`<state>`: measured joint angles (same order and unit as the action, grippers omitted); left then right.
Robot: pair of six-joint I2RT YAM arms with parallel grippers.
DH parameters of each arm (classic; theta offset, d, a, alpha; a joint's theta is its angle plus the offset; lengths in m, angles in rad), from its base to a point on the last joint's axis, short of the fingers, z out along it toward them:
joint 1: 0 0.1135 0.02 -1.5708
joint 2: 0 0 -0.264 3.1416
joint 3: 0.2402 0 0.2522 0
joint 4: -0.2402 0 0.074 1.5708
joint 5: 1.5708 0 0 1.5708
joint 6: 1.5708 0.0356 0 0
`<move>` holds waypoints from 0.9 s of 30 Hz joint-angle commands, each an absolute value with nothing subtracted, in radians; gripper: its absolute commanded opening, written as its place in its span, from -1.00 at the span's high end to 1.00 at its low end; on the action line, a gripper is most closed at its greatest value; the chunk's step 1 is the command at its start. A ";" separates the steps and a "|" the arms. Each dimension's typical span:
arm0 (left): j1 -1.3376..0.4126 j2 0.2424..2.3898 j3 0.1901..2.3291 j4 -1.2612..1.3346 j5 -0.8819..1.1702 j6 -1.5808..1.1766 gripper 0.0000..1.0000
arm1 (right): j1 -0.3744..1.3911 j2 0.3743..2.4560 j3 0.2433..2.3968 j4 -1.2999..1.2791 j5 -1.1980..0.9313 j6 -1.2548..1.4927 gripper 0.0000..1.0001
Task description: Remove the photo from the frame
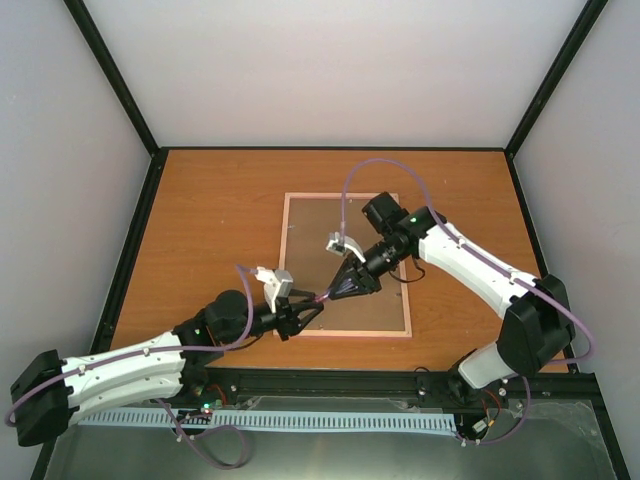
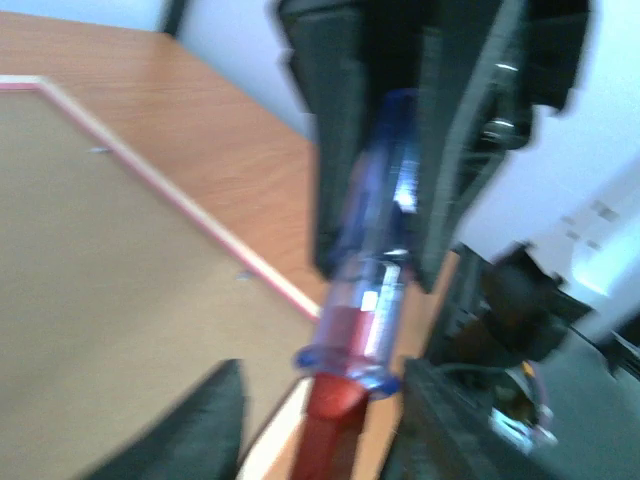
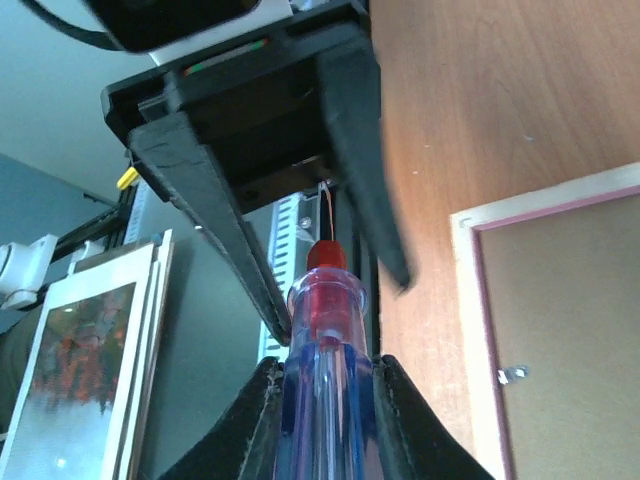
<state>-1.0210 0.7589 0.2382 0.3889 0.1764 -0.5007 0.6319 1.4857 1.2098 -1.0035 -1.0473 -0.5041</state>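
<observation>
The frame (image 1: 320,220) lies face down on the table, its brown hardboard back up, with a pale rim and a thin pink edge. It also shows in the left wrist view (image 2: 100,250) and the right wrist view (image 3: 570,330). The photo is hidden. My right gripper (image 1: 338,288) is shut on a screwdriver (image 1: 325,296) with a clear blue and red handle (image 3: 325,400), above the frame's near left corner. My left gripper (image 1: 300,312) is open, its fingers (image 3: 220,220) on either side of the screwdriver's red end (image 2: 330,420), not touching it.
Small metal tabs (image 3: 512,374) sit on the frame's back near its rim. A stack of pale-bordered pictures (image 3: 90,350) stands off the table's near edge. The table's black rail (image 1: 330,380) runs along the front. Grey walls enclose the other three sides.
</observation>
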 commanded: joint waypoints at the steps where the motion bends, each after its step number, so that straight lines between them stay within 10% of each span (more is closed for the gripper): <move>1: -1.021 0.748 0.363 0.107 -0.165 -0.684 -0.17 | 0.553 1.485 1.271 -0.975 -1.005 -0.444 0.94; 4: -0.994 0.754 0.438 -0.187 -0.420 -0.898 -0.30 | 0.470 1.449 1.272 -0.867 -0.811 -0.349 0.94; 10: -0.737 0.802 0.486 -0.278 -0.236 -0.812 -0.23 | 0.451 1.326 1.176 -0.636 -0.386 -0.291 0.94; 27: -0.442 1.407 0.726 -0.040 0.110 -0.562 0.13 | 0.458 1.734 1.515 -0.645 -0.439 -0.254 0.95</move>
